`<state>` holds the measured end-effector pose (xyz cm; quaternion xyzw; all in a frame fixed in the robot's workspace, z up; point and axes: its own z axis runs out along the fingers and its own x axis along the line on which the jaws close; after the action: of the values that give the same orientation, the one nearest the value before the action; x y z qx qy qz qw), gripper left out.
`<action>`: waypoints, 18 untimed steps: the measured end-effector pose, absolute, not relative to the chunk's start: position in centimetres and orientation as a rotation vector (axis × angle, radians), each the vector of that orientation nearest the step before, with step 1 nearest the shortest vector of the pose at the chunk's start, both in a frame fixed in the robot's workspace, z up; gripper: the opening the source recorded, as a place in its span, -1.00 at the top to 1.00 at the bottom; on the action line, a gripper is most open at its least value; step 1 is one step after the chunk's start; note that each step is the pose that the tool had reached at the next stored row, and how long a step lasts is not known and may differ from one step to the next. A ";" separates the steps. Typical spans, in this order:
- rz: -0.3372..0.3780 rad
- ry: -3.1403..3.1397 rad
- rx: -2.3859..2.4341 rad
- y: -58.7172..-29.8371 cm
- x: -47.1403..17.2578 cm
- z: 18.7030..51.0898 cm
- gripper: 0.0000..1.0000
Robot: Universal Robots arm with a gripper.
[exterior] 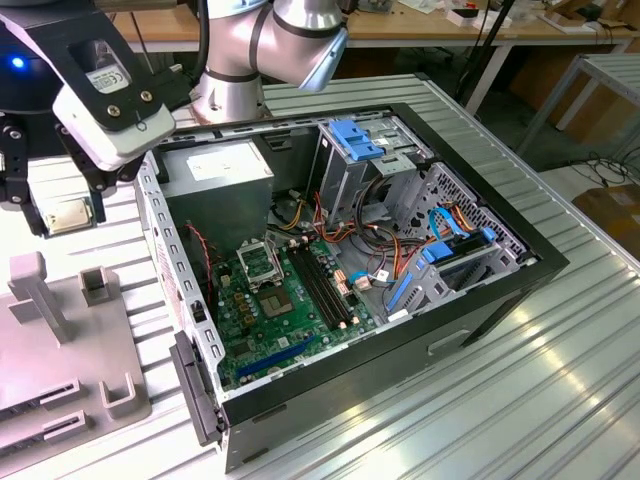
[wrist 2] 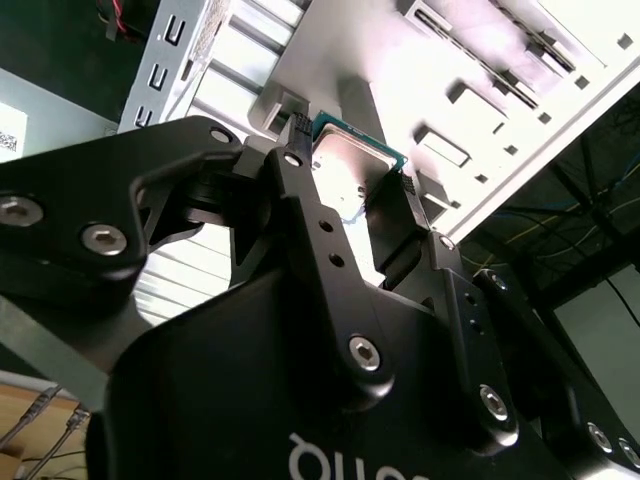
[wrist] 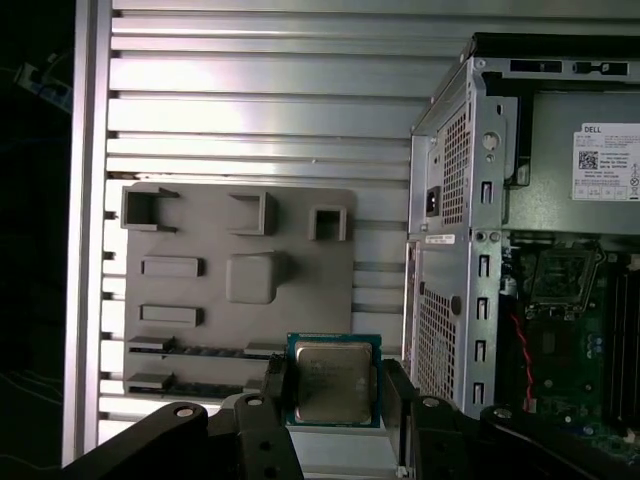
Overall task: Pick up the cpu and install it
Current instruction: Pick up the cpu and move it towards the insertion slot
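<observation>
the pick-up looked done and the install not yet begun. the hand (wrist: 335, 395) was closed on the cpu (wrist: 333, 375), its two black fingers (wrist: 274, 378) pressing opposite edges of the chip, with the metal top facing the first wrist view. the cpu hung above the grey holder plate (wrist: 240, 270) on the ribbed table (wrist: 250, 100), just outside the open computer case (exterior: 540, 268). the metal-framed socket (wrist: 558, 277) on the green motherboard (exterior: 290, 315) looked empty and lay well apart from the chip, beyond the case wall. by my reading, seating it would call for the chip held level over the socket, square to its frame, and a gentle descent.
</observation>
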<state>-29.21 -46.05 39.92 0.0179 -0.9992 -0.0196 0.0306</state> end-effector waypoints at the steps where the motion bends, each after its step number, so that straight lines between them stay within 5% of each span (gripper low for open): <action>1: -0.060 -3.079 0.055 -46.1 -29.1 39.9 0.06; 18: -0.060 -3.079 0.055 -46.1 -27.8 39.9 0.06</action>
<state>-27.80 -46.05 39.91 0.0179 -0.9992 -0.0196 0.0306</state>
